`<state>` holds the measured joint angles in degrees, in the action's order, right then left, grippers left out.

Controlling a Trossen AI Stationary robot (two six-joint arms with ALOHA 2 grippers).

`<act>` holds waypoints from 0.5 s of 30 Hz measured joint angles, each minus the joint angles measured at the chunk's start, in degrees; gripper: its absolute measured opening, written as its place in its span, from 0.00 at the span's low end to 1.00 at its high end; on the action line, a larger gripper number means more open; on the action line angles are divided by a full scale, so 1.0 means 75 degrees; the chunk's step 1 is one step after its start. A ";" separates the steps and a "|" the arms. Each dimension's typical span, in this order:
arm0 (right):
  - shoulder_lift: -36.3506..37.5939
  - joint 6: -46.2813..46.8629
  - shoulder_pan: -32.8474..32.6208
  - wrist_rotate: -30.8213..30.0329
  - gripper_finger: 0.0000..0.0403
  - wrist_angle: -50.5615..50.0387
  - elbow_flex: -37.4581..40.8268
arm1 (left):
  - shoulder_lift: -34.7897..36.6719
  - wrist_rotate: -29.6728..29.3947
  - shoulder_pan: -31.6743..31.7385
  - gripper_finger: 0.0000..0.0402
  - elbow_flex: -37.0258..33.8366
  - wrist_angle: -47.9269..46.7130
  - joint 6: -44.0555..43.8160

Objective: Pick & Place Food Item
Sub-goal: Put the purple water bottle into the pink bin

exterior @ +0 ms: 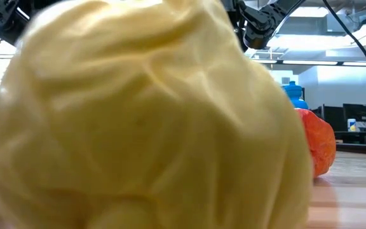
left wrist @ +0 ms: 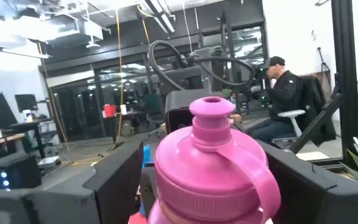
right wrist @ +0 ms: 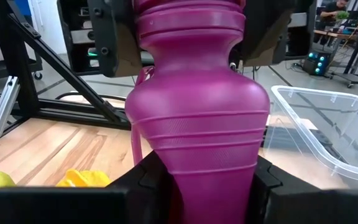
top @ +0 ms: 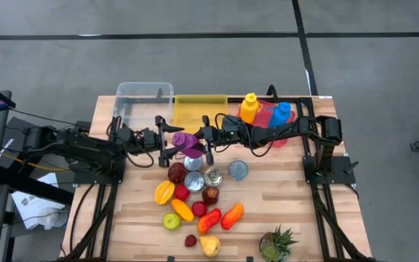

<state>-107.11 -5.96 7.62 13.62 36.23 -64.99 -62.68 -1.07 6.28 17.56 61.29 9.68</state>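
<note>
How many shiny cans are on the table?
4: two cans left, one in the middle, one right, all just below the arms. Others may hide underneath.

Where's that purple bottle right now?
In the high view the purple bottle hangs mid-table between the left pincer and right pincer, just above the cans and before the yellow bin.

The purple bottle (top: 186, 140), ribbed and narrow-waisted with a pink looped cap, hung roughly upright in the air just before the yellow bin (top: 199, 110).
</note>
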 joint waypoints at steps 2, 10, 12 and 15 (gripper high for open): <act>-0.0003 0.0000 0.0000 0.0004 0.28 0.0000 0.0000 | -0.0020 0.0000 0.0030 0.66 0.0000 0.0043 -0.0004; -0.0003 -0.0006 0.0006 0.0001 0.28 -0.0055 0.0000 | -0.0006 0.0008 0.0027 0.50 0.0000 0.0062 -0.0004; -0.0003 -0.0007 0.0006 0.0001 0.28 -0.0054 0.0000 | -0.0006 0.0007 0.0030 0.50 0.0000 0.0081 -0.0003; -0.0003 -0.0056 0.0006 0.0001 0.29 -0.0062 -0.0003 | -0.0006 -0.0001 0.0030 0.50 0.0000 0.0121 -0.0004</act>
<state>-107.13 -6.38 7.66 13.63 35.77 -65.02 -62.72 -1.08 6.50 17.56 62.19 9.65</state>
